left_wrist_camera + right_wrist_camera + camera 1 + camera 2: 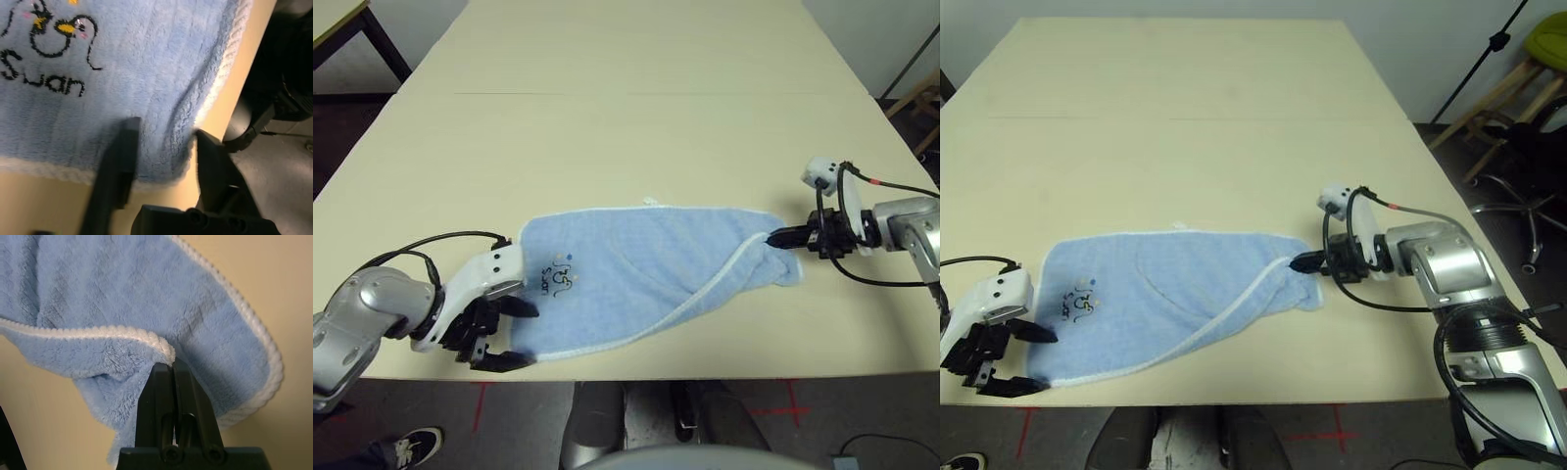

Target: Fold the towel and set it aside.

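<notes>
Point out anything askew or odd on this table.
The towel lies crooked, one edge flipped over in a diagonal fold. The right pincer pinches its bunched end; the left pincer straddles the opposite corner at the table edge.

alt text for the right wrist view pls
The right gripper has its two black fingers pressed together on a folded-over, white-edged rim of the light-blue towel. The towel spreads away from the fingers across the beige table, its white stitched border curving around one side.

the towel (646, 274) lies on the table (636, 117) in the lower middle of the frame, left gripper (504, 333) at its lower-left corner, right gripper (773, 237) at its right end.
</notes>
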You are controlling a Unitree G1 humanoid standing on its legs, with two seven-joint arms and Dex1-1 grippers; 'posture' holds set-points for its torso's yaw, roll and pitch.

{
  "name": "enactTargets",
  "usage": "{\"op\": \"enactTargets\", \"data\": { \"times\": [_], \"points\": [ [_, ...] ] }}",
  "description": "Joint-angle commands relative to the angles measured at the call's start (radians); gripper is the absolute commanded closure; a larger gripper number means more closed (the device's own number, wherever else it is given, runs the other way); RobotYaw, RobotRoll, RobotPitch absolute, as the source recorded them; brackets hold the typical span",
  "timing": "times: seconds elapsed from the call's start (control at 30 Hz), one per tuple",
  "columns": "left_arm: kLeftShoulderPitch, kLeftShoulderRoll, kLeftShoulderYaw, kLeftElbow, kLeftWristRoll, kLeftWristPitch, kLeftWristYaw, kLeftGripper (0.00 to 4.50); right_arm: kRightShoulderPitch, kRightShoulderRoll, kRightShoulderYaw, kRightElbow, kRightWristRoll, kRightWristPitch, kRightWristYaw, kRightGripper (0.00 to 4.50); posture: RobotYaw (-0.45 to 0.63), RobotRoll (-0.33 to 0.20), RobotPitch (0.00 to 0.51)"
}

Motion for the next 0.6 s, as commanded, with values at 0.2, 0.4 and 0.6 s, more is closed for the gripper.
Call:
{"op": "enactTargets", "data": {
  "times": [0.2, 0.4, 0.6],
  "points": [
    [-0.144, -0.030, 0.005, 0.072, -0.109, 0.116, -0.035, 4.47, 0.006, -0.029, -0.004, -0.047, 0.032, 0.002, 0.025, 4.50, 0.21, 0.000, 0.118],
    [-0.310, -0.034, 0.016, 0.162, -0.172, 0.172, -0.073, 4.47, 0.006, -0.045, -0.005, -0.044, 0.032, -0.009, 0.034, 4.50, 0.20, 0.000, 0.111],
    [-0.411, -0.048, -0.019, 0.252, -0.152, 0.157, -0.097, 4.47, 0.007, -0.052, -0.011, -0.033, 0.031, -0.018, 0.032, 4.50, 0.19, 0.000, 0.111]
  ]
}}
